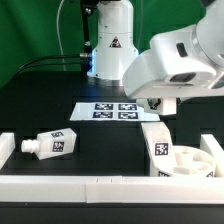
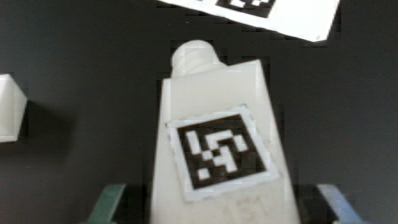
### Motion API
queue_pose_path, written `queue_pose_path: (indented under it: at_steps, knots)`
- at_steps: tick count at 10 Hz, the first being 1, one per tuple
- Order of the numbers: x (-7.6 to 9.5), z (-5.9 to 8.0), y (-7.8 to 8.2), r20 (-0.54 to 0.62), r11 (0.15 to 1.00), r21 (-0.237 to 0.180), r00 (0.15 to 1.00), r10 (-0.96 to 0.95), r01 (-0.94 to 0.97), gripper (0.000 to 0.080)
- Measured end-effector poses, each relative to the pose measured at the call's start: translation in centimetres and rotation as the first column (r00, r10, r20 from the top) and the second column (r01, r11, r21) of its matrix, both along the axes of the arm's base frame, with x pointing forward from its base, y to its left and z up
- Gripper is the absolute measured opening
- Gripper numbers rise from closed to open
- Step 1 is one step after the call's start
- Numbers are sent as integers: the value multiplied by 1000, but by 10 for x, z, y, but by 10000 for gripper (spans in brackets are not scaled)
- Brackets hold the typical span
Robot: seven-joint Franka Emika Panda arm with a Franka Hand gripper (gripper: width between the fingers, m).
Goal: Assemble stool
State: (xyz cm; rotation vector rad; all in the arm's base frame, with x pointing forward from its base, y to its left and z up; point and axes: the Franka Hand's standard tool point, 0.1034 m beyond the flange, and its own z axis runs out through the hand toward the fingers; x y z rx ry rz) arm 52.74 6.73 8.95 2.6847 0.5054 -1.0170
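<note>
A tagged white leg (image 1: 52, 145) lies sideways at lower left. A second leg (image 1: 158, 148) stands nearly upright at lower right, just beside the round socketed seat (image 1: 197, 161).

The marker board (image 1: 105, 110) lies mid-bench, in front of the robot's base (image 1: 108, 45). Nearer the camera, toward the exterior view's left, one leg (image 1: 55, 145) lies on its side on the bench (image 1: 110, 150). At the exterior view's right, the seat (image 1: 195, 160) lies just behind the long front rail (image 1: 100, 185). A second leg (image 1: 158, 148) stands at the seat's left edge. Whether the two fingers (image 2: 116, 200) touch this leg cannot be told.
</note>
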Motion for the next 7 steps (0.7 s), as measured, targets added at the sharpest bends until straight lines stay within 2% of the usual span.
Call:
queue_pose_path:
  at_steps: [1,2,3,4,5,7]
  knots:
    - [6,2,3,63,1000,8,998,-24,24,322]
    - [18,9,14,103,997,20,992,-79,78,322]
    - [43,31,21,160,989,82,978,-137,125,324]
    - [62,48,16,222,984,117,962,-157,134,324]
    - [71,51,13,311,985,141,940,-143,103,324]
    - [69,46,14,425,980,187,893,-147,73,324]
